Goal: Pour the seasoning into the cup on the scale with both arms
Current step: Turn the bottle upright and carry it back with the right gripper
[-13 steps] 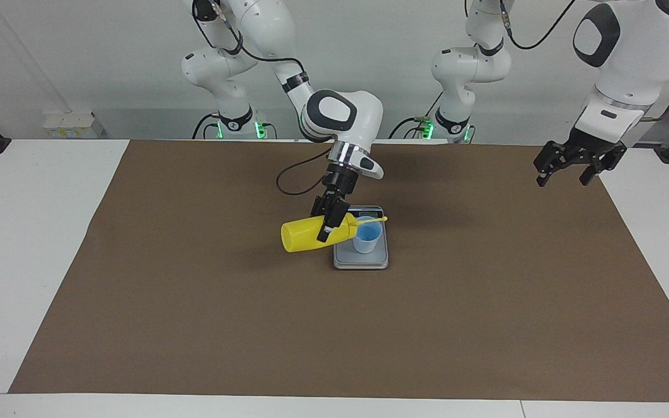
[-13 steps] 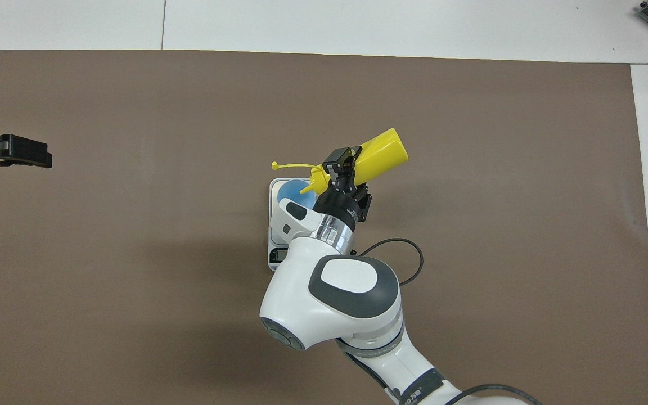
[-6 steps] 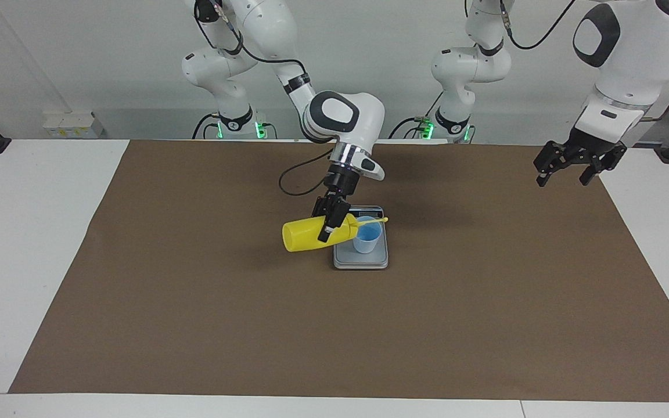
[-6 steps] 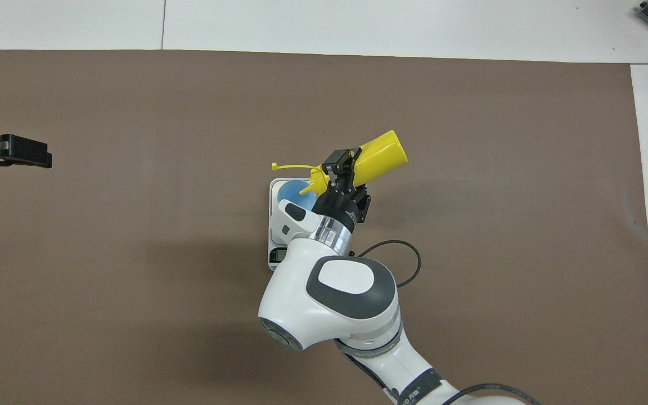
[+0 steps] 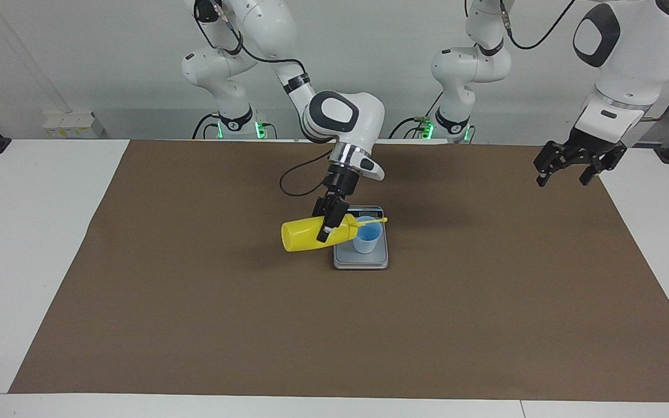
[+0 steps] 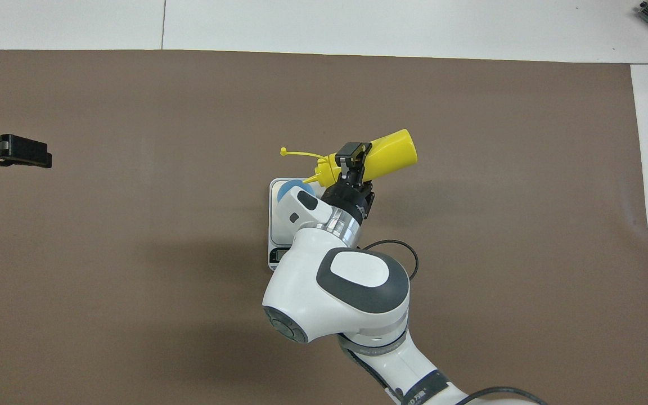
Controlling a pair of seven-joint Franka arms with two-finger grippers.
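Observation:
My right gripper (image 5: 328,225) is shut on the yellow seasoning bottle (image 5: 305,235), gripping it near the nozzle end. The bottle lies almost level in the air, its nozzle at the rim of the light-blue cup (image 5: 367,237) and its cap strap sticking out over it. The cup stands upright on the grey scale (image 5: 361,259). In the overhead view the right gripper (image 6: 354,160) holds the bottle (image 6: 391,156), and the arm covers part of the cup (image 6: 287,190) and of the scale (image 6: 277,225). My left gripper (image 5: 564,173) (image 6: 43,157) waits open in the air over the mat's edge at the left arm's end.
A brown mat (image 5: 195,325) covers most of the white table (image 5: 27,232). A black cable (image 5: 294,180) loops from the right wrist above the mat, on the robots' side of the scale. Nothing else stands on the mat.
The right wrist has shifted slightly, carrying the bottle a little toward the right arm's end; the nozzle stays at the cup's rim. The left arm has not moved.

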